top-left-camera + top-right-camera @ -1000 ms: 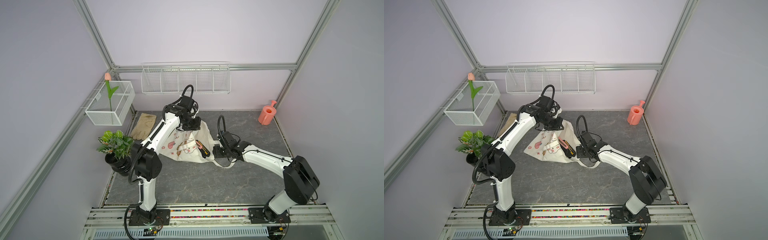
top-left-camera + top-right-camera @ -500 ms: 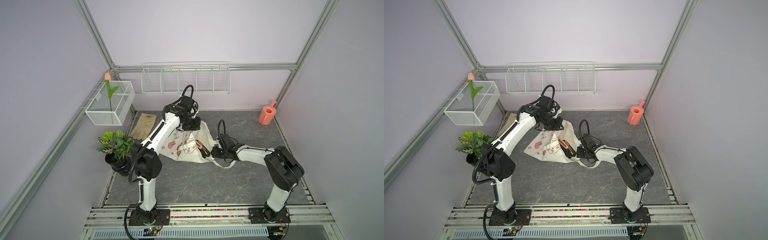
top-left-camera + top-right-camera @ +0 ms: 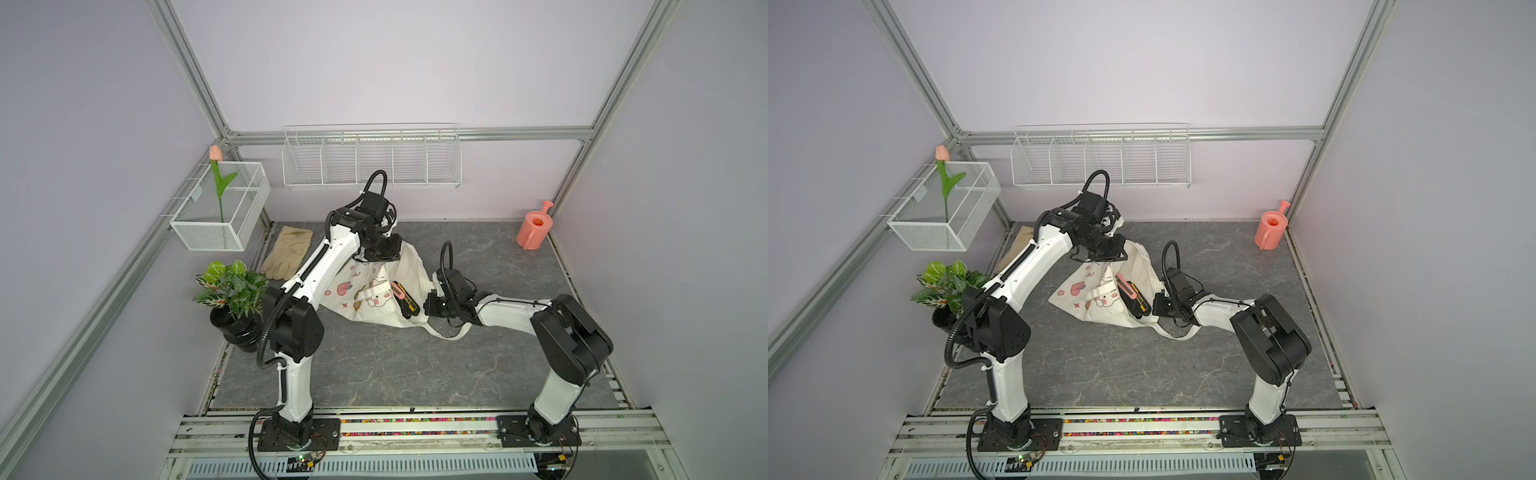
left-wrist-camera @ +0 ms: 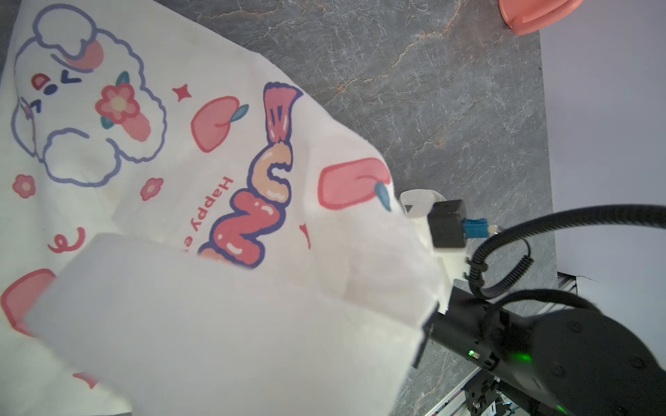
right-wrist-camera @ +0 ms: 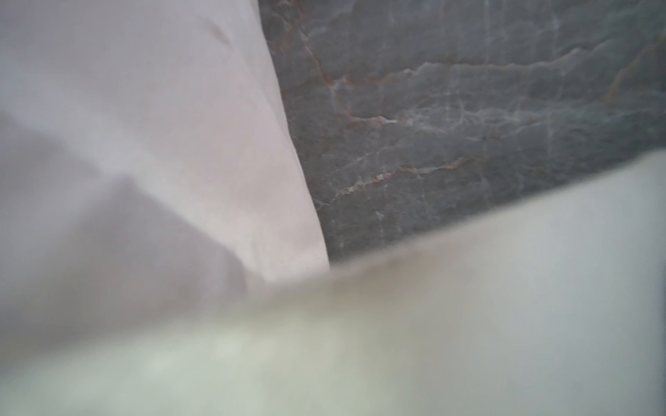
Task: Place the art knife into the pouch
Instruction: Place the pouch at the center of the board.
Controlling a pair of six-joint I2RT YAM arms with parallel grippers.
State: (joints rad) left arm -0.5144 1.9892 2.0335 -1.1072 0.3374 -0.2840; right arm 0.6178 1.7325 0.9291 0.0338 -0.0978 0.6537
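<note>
Folding at the elbow, the right arm (image 3: 511, 313) has brought its bulk in closer to the pouch (image 3: 409, 266) over the last second. The right jaws, apart a second ago, have come together. They sit low at the pouch's near-right edge, just above the surface (image 3: 374, 365). The right wrist view is filled with blurred cream cloth (image 5: 144, 108), so they probably pinch the rim there, though that cannot be confirmed.

The left arm (image 3: 332, 262) has not shifted. It reaches out long and high over the far side, wrist bent down, and the left jaws are clamped on the pouch's top edge. They pull the cloth up into a peak, and the printed panel hangs under them in the left wrist view (image 4: 151, 151).

In both top views the art knife (image 3: 402, 300) (image 3: 1133, 297) lies in the fold between the printed panel and the plain one, in full sight. It is just beside the right jaws, on their left, and well below the left jaws. Its long axis runs on a slant, with the near end towards the right jaws and the far end up towards the held peak. The right arm is much the nearer. By my reading the knife rests at the mouth and is not yet tucked in, so the next move depends on spreading or lifting that right-hand rim so the knife slides lengthwise deeper in.
</note>
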